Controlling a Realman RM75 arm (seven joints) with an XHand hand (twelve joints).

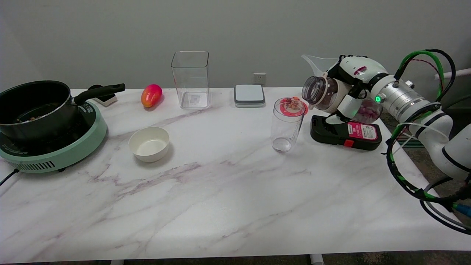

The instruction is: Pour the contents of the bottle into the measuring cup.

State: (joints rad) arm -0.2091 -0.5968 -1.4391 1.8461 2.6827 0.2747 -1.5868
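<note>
We see the right hand (347,92) gripping the clear bottle (323,94), tipped sideways, mouth open. Pink contents sit at its base. Measuring cup (287,125) stands just beside.

I see everything through one head camera, set above the near edge of the tabletop (220,206) and looking down and across it to the wall (235,33) behind the far edge. It stands well back: both side edges fall within or near the picture.

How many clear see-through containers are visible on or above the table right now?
4: a tall square container at the back, the measuring cup right of centre, the bottle tipped in the right hand, and a flared container partly hidden behind that hand.
</note>
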